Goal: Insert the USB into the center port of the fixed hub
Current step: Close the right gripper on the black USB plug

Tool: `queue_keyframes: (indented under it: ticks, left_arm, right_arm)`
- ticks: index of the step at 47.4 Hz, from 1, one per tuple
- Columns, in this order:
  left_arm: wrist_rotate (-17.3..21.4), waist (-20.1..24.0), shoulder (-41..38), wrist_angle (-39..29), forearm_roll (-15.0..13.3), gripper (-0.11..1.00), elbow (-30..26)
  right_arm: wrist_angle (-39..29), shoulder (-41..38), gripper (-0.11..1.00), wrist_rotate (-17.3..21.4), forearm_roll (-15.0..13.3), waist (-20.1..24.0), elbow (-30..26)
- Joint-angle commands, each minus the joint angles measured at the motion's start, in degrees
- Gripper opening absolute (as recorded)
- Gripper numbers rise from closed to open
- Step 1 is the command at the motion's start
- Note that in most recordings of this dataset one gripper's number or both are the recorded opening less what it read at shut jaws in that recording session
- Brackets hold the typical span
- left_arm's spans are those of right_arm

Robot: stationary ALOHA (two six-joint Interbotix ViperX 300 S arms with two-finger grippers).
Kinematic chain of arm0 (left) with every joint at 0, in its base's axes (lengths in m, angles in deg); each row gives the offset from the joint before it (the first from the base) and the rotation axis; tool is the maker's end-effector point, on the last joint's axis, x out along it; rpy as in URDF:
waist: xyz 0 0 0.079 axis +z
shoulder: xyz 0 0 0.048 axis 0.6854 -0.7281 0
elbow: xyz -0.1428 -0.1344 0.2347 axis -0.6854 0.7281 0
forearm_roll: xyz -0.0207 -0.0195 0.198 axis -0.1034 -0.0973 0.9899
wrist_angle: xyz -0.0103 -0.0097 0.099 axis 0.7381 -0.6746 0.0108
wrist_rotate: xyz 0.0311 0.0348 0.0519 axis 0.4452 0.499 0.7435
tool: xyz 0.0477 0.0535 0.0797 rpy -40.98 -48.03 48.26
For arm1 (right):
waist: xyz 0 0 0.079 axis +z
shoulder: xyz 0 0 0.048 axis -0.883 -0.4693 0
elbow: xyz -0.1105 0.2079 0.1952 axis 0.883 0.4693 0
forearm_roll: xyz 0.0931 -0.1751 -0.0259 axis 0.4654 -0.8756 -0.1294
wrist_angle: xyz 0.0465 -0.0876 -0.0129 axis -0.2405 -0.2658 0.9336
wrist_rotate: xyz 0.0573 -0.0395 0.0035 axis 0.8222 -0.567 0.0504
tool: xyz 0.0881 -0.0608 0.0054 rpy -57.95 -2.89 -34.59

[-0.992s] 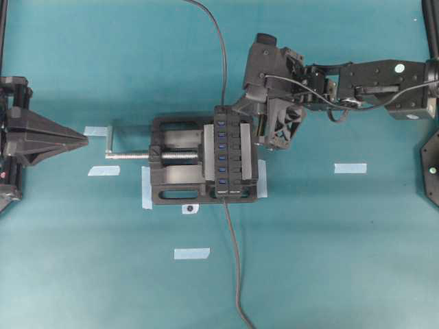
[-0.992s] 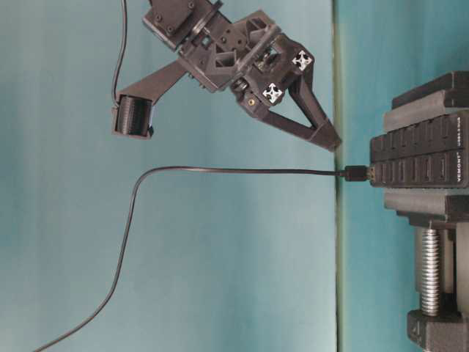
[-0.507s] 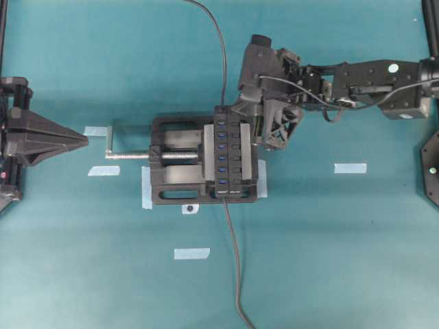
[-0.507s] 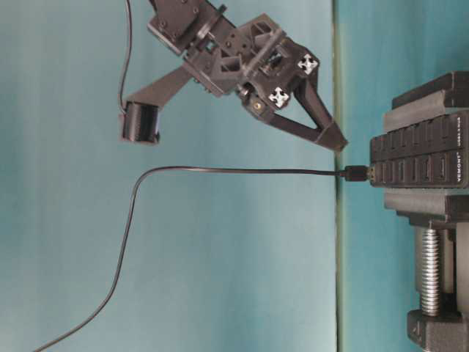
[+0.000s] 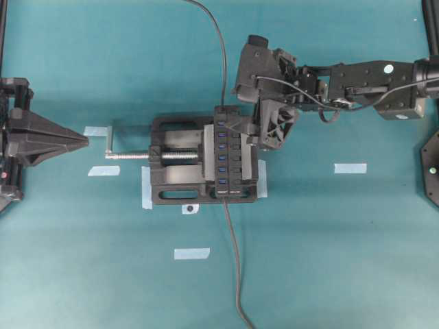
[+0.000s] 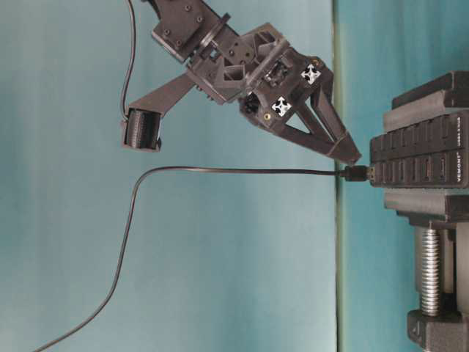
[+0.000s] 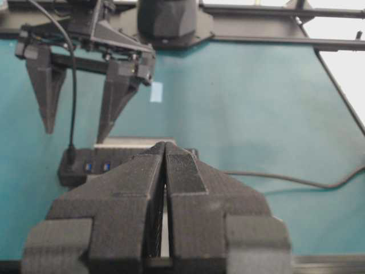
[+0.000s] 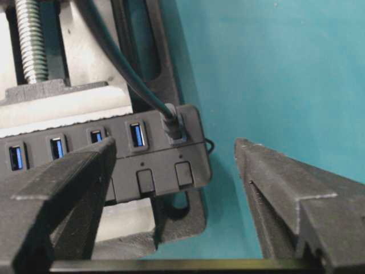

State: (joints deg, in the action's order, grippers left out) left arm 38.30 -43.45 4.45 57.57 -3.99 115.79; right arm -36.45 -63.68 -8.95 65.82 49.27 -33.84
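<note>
Black jaws of the left gripper [image 7: 165,188] are pressed together on nothing, parked well left of the vise [image 5: 175,175] that clamps the fixed hub [image 5: 233,154] steady. Plugged into the hub's end port, not the center port [image 5: 221,154], sits the USB [image 8: 172,127], between the right gripper's [image 8: 174,171] wide-spread, empty fingers.

White lettering runs along the end face of the fixed hub [image 6: 429,158] in the table-level view, turned sideways; it seems to read "VEMONT", with a smaller line beside it too fine to make out. No other text is readable anywhere.
</note>
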Motion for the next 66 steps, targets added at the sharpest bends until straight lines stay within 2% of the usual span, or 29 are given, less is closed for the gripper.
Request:
queue_keyframes:
  ticks: [1, 20, 46, 59, 66]
  left_arm:
    - [0.0, 0.0, -0.44, 0.35, 0.09, 0.01, -0.7]
    - [0.0, 0.0, -0.44, 0.35, 0.09, 0.01, -0.79]
    - [0.0, 0.09, -0.44, 0.35, 0.09, 0.01, -0.88]
    - [0.0, 0.09, -0.44, 0.35, 0.09, 0.01, -0.97]
    - [0.0, 0.0, -0.44, 0.35, 0.09, 0.01, -0.97]
  right_arm:
    - [0.88, 0.7, 0.84, -0.18, -0.09, 0.26, -1.14]
    - [3.34, -0.7, 0.84, -0.09, -0.09, 0.26, -1.49]
    - [3.16, -2.46, 0.83, -0.26, -0.09, 0.26, -3.25]
    - [3.16, -2.55, 0.75, -0.26, -0.09, 0.26, -3.25]
    - [3.08, -2.55, 0.67, -0.18, -0.09, 0.35, -3.34]
